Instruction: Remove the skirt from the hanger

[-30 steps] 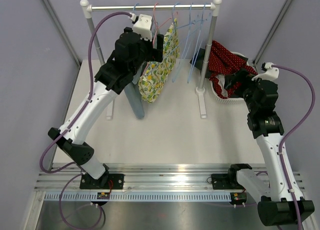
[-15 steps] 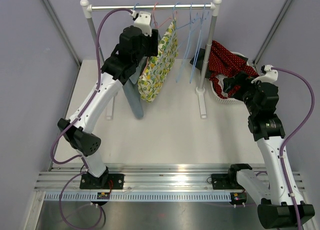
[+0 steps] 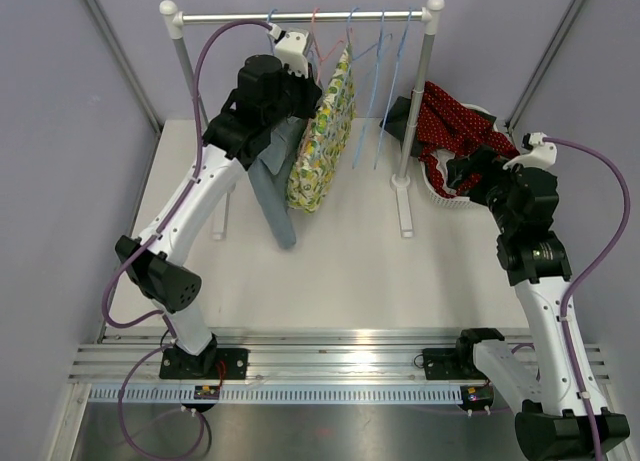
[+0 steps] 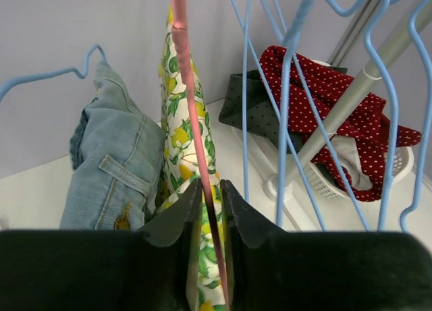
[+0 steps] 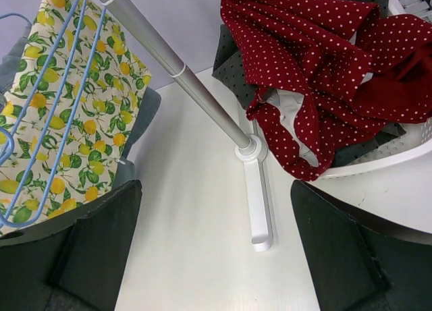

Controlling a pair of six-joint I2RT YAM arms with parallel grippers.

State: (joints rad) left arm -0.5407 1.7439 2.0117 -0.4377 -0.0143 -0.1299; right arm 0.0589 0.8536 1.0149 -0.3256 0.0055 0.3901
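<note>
Lemon-print skirt (image 4: 177, 162) hangs from the pink hanger (image 4: 185, 88) on the rail (image 3: 300, 16). It sits directly at the left gripper (image 4: 207, 210).

- Left gripper: jaws drawn nearly together. The hanger's sloping pink wire runs through the narrow gap between them. From the wrist view I cannot tell whether the pads bear on cloth, on wire, or on cloth and wire together.
- Skirt relative to the left gripper: it hangs just beyond the jaws and drops away below them. Its long axis is vertical. The cloth lies edge-on to the jaws.
- Hanger hook: above and beyond the jaws, over the rail.
- Denim garment (image 4: 111, 169): just beside the left jaw on its outer side, near the skirt. Whether it touches the skirt is unclear.
- Blue hangers (image 4: 290, 88): bare, off to the other side of the jaws.
- Right gripper (image 5: 216, 257): jaws wide apart, holding nothing. It is well apart from the skirt and sits near the basket (image 5: 412, 149) of red spotted cloth (image 5: 317, 61). From it, the skirt lies far off to its left, past the rail's upright.

Judgement: the left arm is clearly the nearer and already has its jaws at the skirt and its hanger. The coming move depends on drawing the cloth down and off along the wire's slope.
</note>
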